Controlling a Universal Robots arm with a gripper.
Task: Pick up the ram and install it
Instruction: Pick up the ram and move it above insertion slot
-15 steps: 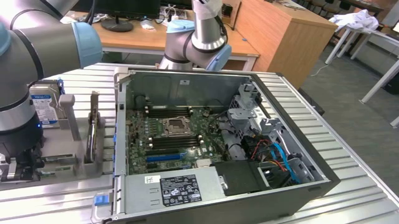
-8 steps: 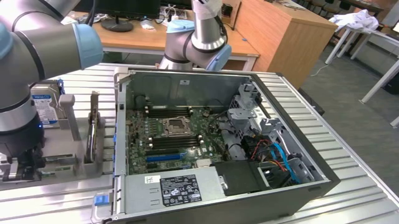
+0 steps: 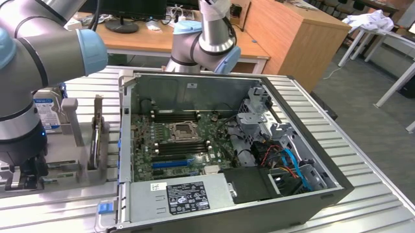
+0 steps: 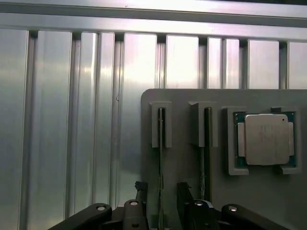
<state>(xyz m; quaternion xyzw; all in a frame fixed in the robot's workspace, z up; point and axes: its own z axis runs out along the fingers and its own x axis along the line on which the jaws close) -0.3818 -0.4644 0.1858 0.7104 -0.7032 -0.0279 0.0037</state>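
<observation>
The gripper [image 4: 160, 188] is held open, its two dark fingers [image 4: 139, 191] set apart on either side of the ram [image 4: 160, 143]. The ram is seen edge-on as a thin line running through the gap between them, and neither finger is seen touching it. The ram stands on its long edge in a narrow slot of a grey holder plate [image 4: 220, 191], the slot nearest the plate's rounded corner. A second stick [image 4: 205, 148] is kept upright in the neighbouring slot. Beyond that, farthest from the corner, a square silver processor chip [image 4: 266, 139] is laid flat in its own framed recess. The plate is carried by a counter [image 4: 72, 120] of ribbed aluminium slats.

In the exterior view the arm [image 3: 26, 73] is seen bent down over the holder at the counter's edge on the exterior view's left. A hard drive [image 3: 48, 114] with a blue-white label is stood upright there. An open computer case [image 3: 194, 204] lies just beside the holder across the middle of the counter, with its green motherboard [image 3: 175, 145] exposed.
</observation>
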